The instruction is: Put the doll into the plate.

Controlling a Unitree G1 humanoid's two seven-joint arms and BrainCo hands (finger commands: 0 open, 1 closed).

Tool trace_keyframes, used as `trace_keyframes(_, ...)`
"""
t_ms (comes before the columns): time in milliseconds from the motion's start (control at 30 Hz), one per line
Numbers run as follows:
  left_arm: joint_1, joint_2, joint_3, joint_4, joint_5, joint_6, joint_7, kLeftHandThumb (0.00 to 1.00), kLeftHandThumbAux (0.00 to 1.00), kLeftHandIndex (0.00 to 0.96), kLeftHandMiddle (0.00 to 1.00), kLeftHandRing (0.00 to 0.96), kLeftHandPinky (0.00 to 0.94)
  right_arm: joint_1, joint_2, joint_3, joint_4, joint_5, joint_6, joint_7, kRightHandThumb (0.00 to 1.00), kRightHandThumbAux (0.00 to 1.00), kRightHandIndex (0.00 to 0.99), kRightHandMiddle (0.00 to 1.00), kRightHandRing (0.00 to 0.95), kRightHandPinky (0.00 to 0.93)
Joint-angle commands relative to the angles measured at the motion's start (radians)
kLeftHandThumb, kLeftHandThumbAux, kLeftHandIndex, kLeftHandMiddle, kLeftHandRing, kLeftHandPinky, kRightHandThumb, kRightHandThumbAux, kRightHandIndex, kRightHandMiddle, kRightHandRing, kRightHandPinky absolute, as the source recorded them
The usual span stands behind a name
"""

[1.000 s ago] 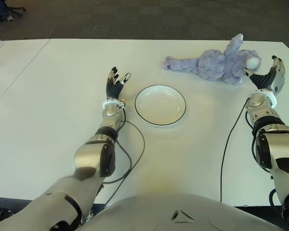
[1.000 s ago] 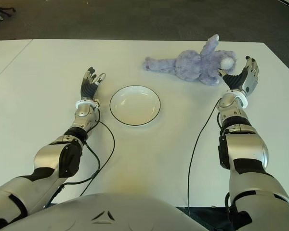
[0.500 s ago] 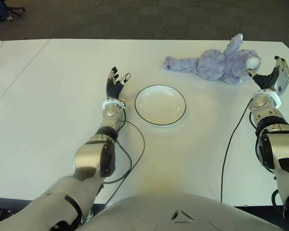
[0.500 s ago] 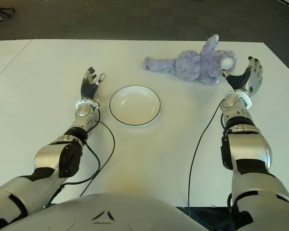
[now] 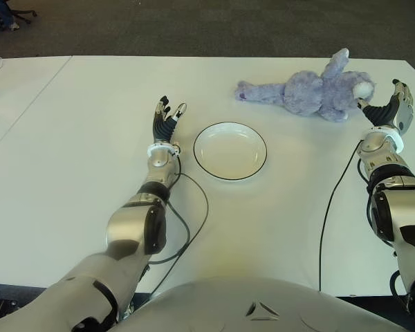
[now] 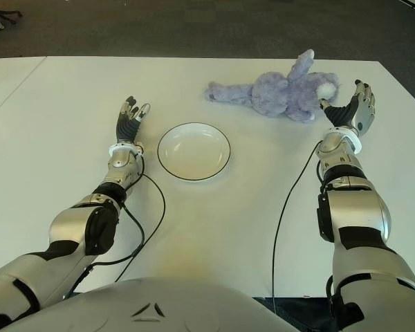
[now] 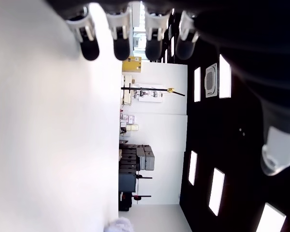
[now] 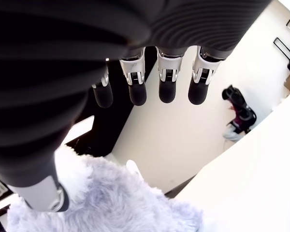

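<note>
On the wide white counter (image 5: pixel 69 173), the fluffy lilac plush doll (image 5: pixel 311 91) lies far right of the empty black-rimmed white plate (image 5: pixel 230 151). Reaching step: right hand (image 5: pixel 389 111), fingers (image 8: pixel 166 79) spread and empty, must close round it. Left hand (image 5: pixel 166 121) open beside the plate's left.

We count one doll (image 5: pixel 311 93), a fuzzy lilac plush, and one white plate (image 5: pixel 230 151) with a dark rim, both on one white table (image 5: pixel 76 159). We count two hands, a left hand (image 5: pixel 165 119) and a right hand (image 5: pixel 389 109).
</note>
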Motion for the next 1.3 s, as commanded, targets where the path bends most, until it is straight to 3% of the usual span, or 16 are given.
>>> trace_keyframes(33, 0.146, -0.05, 0.003, 0.117, -0.004, 0.172, 0.012, 0.0, 0.584, 0.0, 0.052, 0.051, 0.024, -0.027, 0.021, -0.009, 0.016, 0.0, 0.007, 0.023, 0.369, 0.648, 0.073, 0.0, 0.0, 0.051)
trace_keyframes(233, 0.15, -0.047, -0.005, 0.116, 0.002, 0.164, 0.005, 0.0, 0.604, 0.0, 0.046, 0.045, 0.024, -0.024, 0.05, 0.01, 0.018, -0.021, -0.003, -0.006, 0.508, 0.652, 0.09, 0.014, 0.017, 0.08)
trace_keyframes(400, 0.151, -0.047, -0.003, 0.115, 0.0, 0.158, 0.003, 0.0, 0.624, 0.0, 0.051, 0.047, 0.027, -0.02, 0.061, 0.022, 0.018, -0.033, -0.006, -0.02, 0.529, 0.65, 0.092, 0.025, 0.029, 0.092)
trace_keyframes(733, 0.152, -0.05, -0.004, 0.115, -0.001, 0.16, 0.001, 0.0, 0.657, 0.0, 0.059, 0.057, 0.024, -0.02, 0.1, 0.033, 0.019, -0.038, 0.012, -0.02, 0.69, 0.652, 0.109, 0.048, 0.067, 0.143)
trace_keyframes(1300, 0.15, -0.055, -0.013, 0.116, 0.007, 0.163, 0.007, 0.0, 0.647, 0.0, 0.055, 0.053, 0.022, -0.024, 0.133, 0.062, 0.022, -0.05, 0.023, 0.001, 0.764, 0.647, 0.111, 0.047, 0.094, 0.17)
